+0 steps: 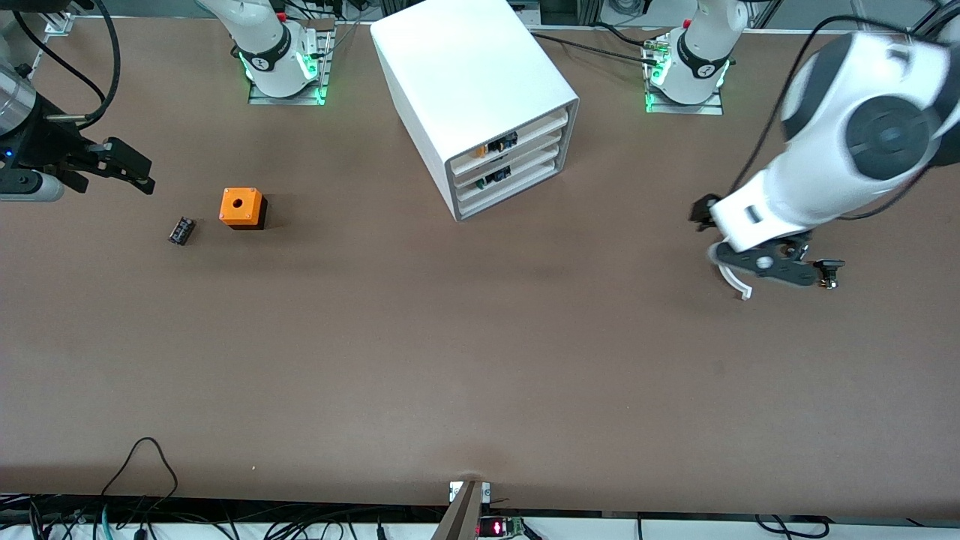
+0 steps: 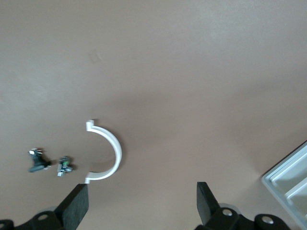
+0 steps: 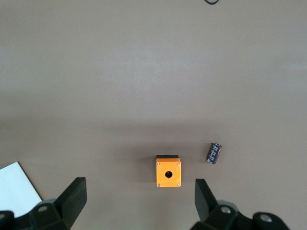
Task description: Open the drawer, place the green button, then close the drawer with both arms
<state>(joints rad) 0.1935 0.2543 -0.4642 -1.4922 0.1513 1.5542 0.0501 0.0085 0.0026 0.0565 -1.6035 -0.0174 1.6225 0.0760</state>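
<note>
The white cabinet [image 1: 480, 90] stands at the robots' edge of the table, between the two bases, and its corner [image 2: 292, 184] shows in the left wrist view. All three drawers are shut, including the middle drawer [image 1: 525, 160]. The button [image 2: 64, 165], small with a green cap, lies on the table toward the left arm's end. My left gripper [image 1: 765, 262] [image 2: 142, 206] hangs open and empty over the table beside a white half ring [image 2: 108, 155]. At the right arm's end, my right gripper [image 1: 131, 169] [image 3: 139, 199] hovers open and empty.
An orange cube with a round hole [image 1: 241, 207] [image 3: 168, 171] and a small black part [image 1: 181, 230] [image 3: 214, 153] lie toward the right arm's end. A small dark metal piece [image 2: 37, 160] lies beside the button. Cables run along the table's front edge.
</note>
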